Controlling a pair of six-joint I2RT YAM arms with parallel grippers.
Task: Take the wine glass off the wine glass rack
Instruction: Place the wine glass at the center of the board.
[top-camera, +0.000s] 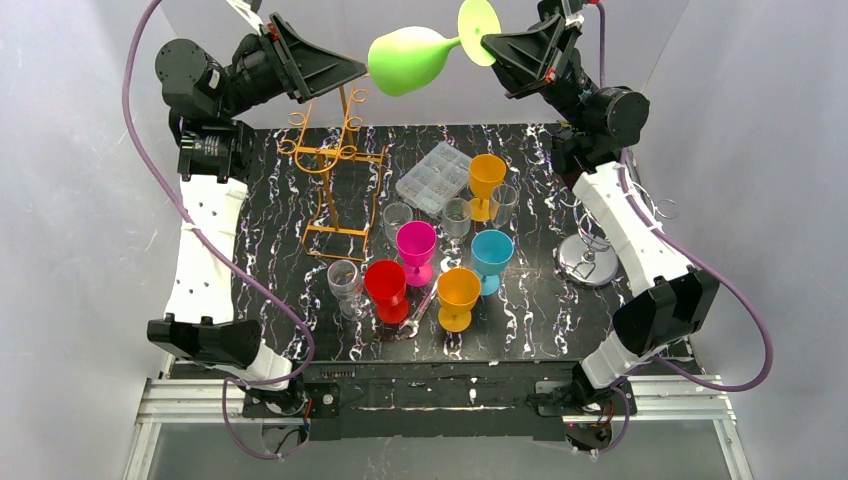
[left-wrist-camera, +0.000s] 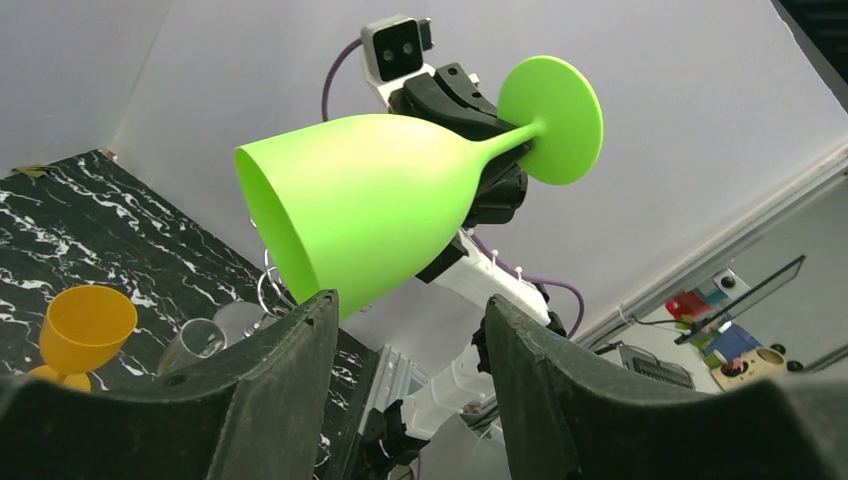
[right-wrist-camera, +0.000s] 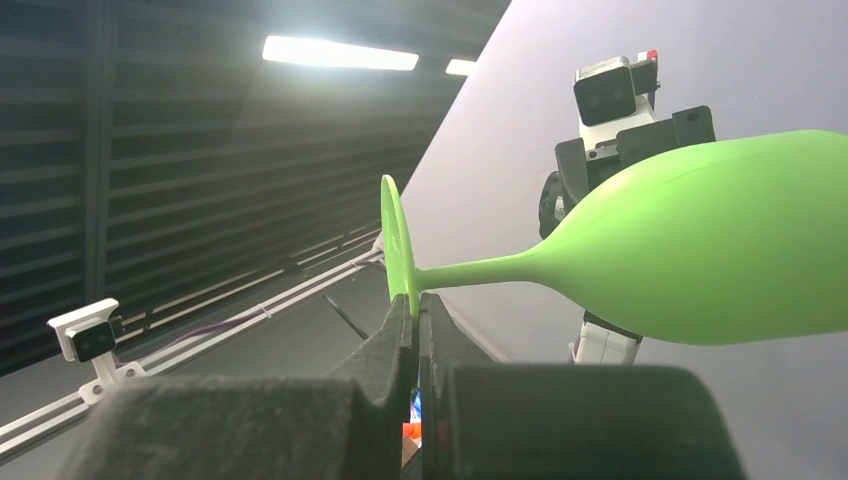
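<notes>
Your right gripper (top-camera: 488, 46) is pinched tight on the flat foot of the green wine glass (top-camera: 408, 62). The glass lies on its side, high in the air over the back edge of the table (top-camera: 540, 300). It is well above the orange rack (top-camera: 335, 170). Your left gripper (top-camera: 355, 72) is just beside the bowl, jaws apart, holding nothing. The bowl's rim sits right over one finger (left-wrist-camera: 290, 350); I can't tell if they touch. The cups (top-camera: 440, 270) stand far below, so there is lots of room.
</notes>
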